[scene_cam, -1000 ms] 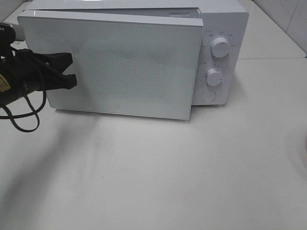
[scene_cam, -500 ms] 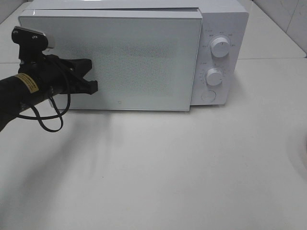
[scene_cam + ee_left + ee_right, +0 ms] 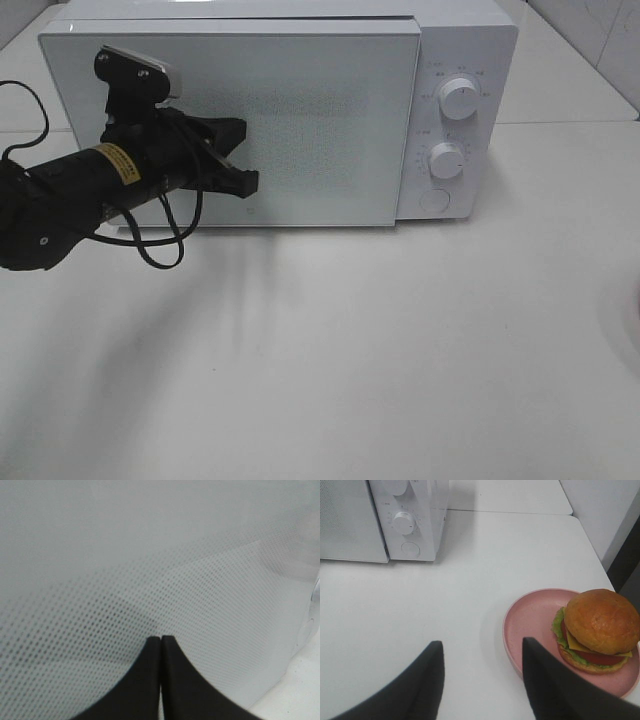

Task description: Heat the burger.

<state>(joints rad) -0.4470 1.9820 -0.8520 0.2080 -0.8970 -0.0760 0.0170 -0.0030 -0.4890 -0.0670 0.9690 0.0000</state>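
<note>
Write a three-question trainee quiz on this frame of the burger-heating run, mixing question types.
1. True or false: the microwave door looks closed.
2. Where is the burger? A) inside the microwave B) on the pink plate on the table C) in the right tool
3. In what state are the left tool's jaws?

Key: 1 false. 2 B. 3 shut, holding nothing, tip right by the door.
</note>
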